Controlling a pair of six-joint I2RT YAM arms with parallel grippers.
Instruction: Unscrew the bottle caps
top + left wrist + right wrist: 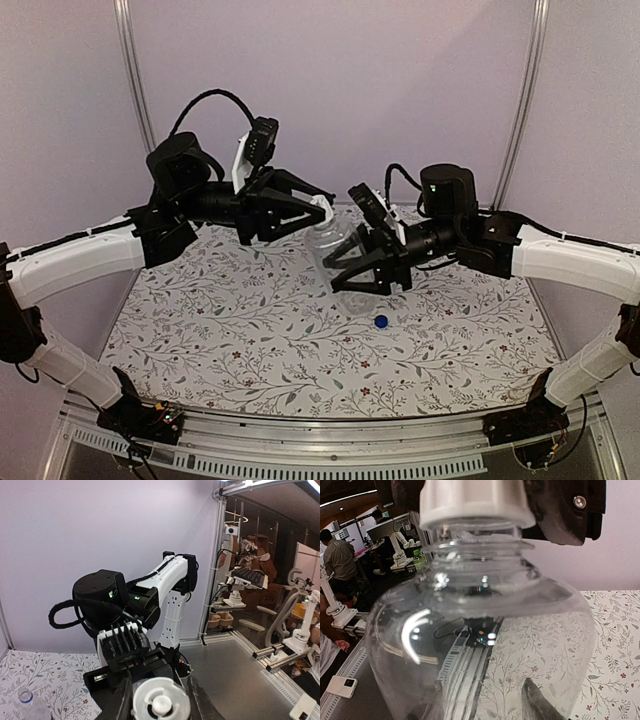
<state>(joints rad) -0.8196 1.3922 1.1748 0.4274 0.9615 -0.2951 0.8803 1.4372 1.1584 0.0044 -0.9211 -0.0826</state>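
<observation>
The plain clear bottle (337, 255) is held above the table between both arms. My right gripper (352, 272) is shut around its body, which fills the right wrist view (485, 630); one finger (540, 705) shows through the plastic. My left gripper (322, 210) is shut on the white cap (160, 700), which sits on the bottle's neck (475, 502). The blue cap (381, 321) lies loose on the table, right of centre. An uncapped clear bottle (29, 704) stands at the lower left of the left wrist view; its label is hidden.
The floral table cover (250, 340) spans the work area. Grey walls and metal posts (135, 80) close the back. A metal rail (330, 440) runs along the near edge between the arm bases.
</observation>
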